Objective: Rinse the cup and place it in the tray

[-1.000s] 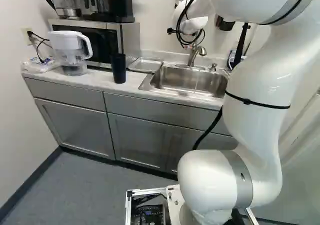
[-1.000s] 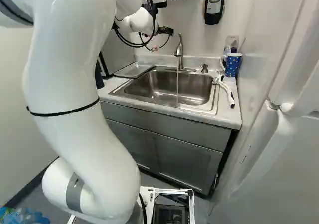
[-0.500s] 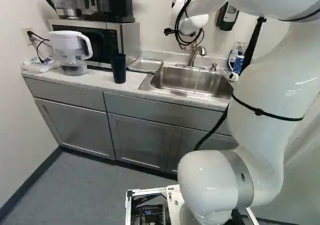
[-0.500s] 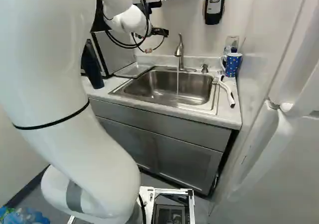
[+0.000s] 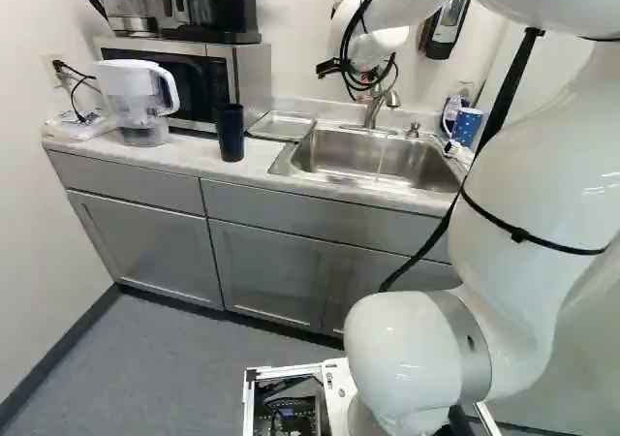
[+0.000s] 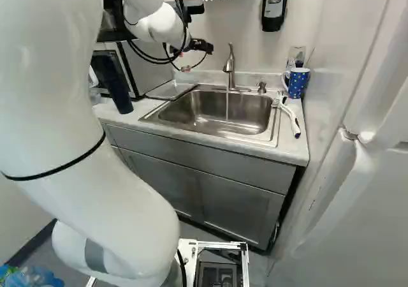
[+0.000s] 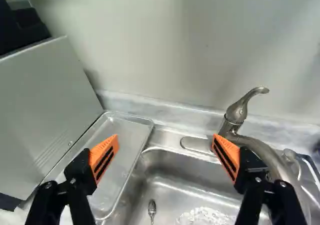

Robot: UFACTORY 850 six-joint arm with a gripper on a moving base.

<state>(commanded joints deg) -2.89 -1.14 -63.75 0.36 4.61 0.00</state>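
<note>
Dark tumbler (image 6: pixel 115 86) left of jaws, metal tray (image 6: pixel 171 90) below; faucet (image 6: pixel 230 67) running into sink (image 6: pixel 255 115) right of them, mug (image 6: pixel 298 83) farther right.

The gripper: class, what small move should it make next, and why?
Probably ease the gripper down over the sink towards the faucet: the gripper is open and empty, water runs from the faucet, and the tumbler stands on the counter.

No legible txt, brand, label, no. or sign in L/R base or wrist views.
</note>
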